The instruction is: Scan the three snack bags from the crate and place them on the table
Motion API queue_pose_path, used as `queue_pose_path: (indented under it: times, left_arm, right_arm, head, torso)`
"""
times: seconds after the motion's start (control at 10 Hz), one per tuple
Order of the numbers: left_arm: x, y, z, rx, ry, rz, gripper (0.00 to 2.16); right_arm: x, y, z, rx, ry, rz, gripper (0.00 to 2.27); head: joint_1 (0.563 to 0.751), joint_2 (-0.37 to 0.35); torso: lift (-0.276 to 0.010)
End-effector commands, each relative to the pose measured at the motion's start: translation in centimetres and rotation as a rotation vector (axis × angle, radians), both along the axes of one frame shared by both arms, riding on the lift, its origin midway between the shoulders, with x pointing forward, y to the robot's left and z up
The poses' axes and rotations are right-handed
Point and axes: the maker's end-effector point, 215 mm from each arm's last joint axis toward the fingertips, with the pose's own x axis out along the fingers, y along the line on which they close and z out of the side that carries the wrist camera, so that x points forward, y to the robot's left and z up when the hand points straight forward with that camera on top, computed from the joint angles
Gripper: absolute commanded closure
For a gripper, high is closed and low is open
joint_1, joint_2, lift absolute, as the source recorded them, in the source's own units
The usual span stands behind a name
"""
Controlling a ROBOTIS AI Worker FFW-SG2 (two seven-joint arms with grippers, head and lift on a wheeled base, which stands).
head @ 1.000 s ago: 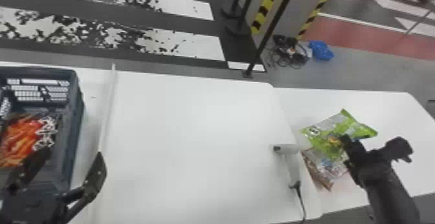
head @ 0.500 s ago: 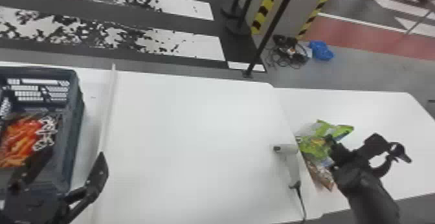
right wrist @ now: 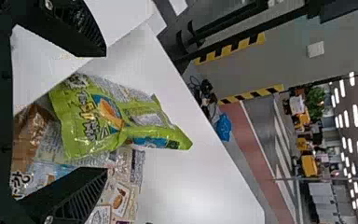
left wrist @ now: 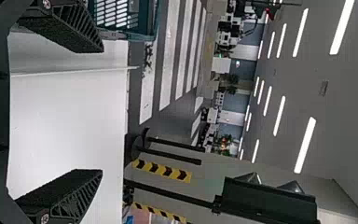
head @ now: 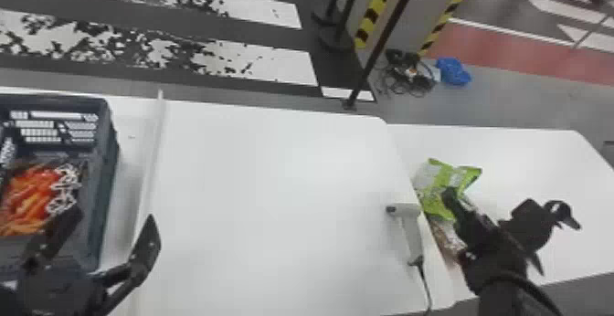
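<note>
In the head view, a smooth white table (head: 274, 192) is seen, with a second white table (head: 548, 164) adjoining it. A dark, rigid plastic crate (head: 109, 132) with slotted walls is set at the left; in it, a glossy orange-red snack bag (head: 34, 196) is partly covered from view by the left gripper (head: 113, 217), whose flat black fingers are spread. A pale, pistol-shaped scanner (head: 410, 228) with a thin cable is laid near the table's right edge. Just beside it, a crinkled green snack bag (head: 436, 189) is overlapped by the right gripper (head: 497, 201), and a brown-and-white snack bag (head: 442, 235) is seen next to it.

In the left wrist view, nothing is gripped by the left gripper (left wrist: 102, 112); its ribbed, wedge-shaped fingers are held wide apart above the white surface.

In the right wrist view, the right gripper (right wrist: 106, 112) is parted too, with nothing clenched. Shiny, creased green film is shown, with one pointed corner, lying partly over the brown-and-white bag.

Compared with the earlier head frames, the green bag and right gripper are shifted left, closer to the scanner; the crate and left gripper are unmoved.
</note>
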Motion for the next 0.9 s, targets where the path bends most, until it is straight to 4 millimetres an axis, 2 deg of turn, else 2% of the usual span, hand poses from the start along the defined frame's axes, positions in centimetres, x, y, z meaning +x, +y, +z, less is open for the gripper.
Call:
queue_pose_path:
  times: [0.0, 0.2, 0.3, 0.4, 0.5, 0.6, 0.7, 0.8]
  left_arm:
    - [0.3, -0.4, 0.0, -0.003, 0.002, -0.002, 0.07]
    - [0.2, -0.9, 0.1, -0.007, 0.005, -0.007, 0.07]
    - [0.0, -0.8, -0.1, -0.005, 0.01, -0.006, 0.07]
    - [-0.1, -0.6, -0.2, -0.004, 0.013, 0.001, 0.07]
    - [-0.2, -0.3, -0.3, -0.003, 0.017, 0.015, 0.07]
    - [-0.4, -0.2, -0.1, -0.003, 0.016, 0.02, 0.07]
    - [-0.5, -0.2, 0.1, -0.005, 0.013, 0.02, 0.07]
    - [-0.6, -0.3, 0.4, -0.007, 0.012, 0.02, 0.07]
  right_arm:
    - [-1.4, 6.1, 4.3, -0.047, -0.078, 0.102, 0.05]
    - [-1.5, 13.9, 4.8, -0.055, -0.075, 0.254, 0.05]
    - [-1.5, 18.3, 5.5, -0.128, -0.098, 0.351, 0.05]
    - [-2.0, 22.7, 7.4, -0.211, -0.175, 0.427, 0.05]
    - [-2.7, 26.7, 7.9, -0.242, -0.212, 0.494, 0.05]
    - [-4.1, 29.8, 9.3, -0.269, -0.273, 0.539, 0.05]
    - [-5.5, 32.1, 11.0, -0.299, -0.341, 0.563, 0.05]
    - [-6.4, 33.4, 10.7, -0.283, -0.345, 0.58, 0.05]
  head:
    - [0.695, -0.35]
    - [0.695, -0.35]
    - [0.695, -0.35]
    - [0.695, -0.35]
    - [0.695, -0.35]
    - [0.695, -0.35]
    - [0.695, -0.327]
    - [0.695, -0.309]
  torso:
    - [-0.037]
    - [-0.037]
    - [-0.037]
    - [-0.037]
    - [-0.037]
    - [-0.037]
    - [-0.037]
    - [-0.037]
